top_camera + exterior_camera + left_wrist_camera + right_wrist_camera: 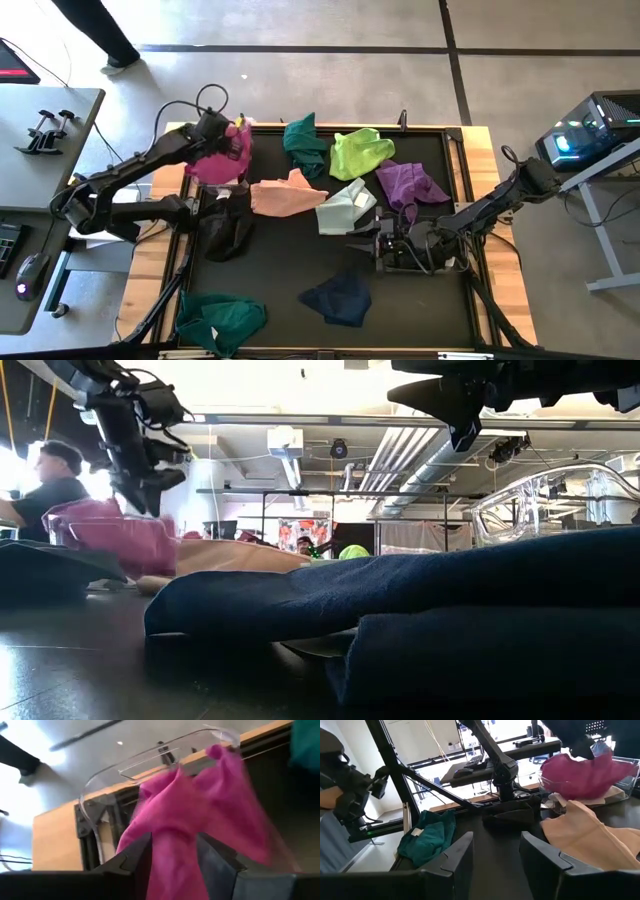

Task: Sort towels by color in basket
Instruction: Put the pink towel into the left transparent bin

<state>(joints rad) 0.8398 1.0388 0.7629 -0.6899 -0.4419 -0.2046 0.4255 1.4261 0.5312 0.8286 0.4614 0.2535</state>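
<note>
My left gripper is over the clear basket at the mat's far left corner, open over the magenta towel. My right gripper rests open and empty near the mat's middle right. Lying loose on the black mat are a dark teal towel, a lime one, a purple one, a peach one, a mint one, a black one, a navy one and a teal one. My left gripper has its two fingers apart over the magenta towel, coming from above and pointing down. The cloth spreads out below the fingers and lies in the clear basket.
The mat has a raised dark frame on a wooden table. Arm stands and cables sit at the left edge. A person is in the room beyond. The mat's near middle has the navy towel on it.
</note>
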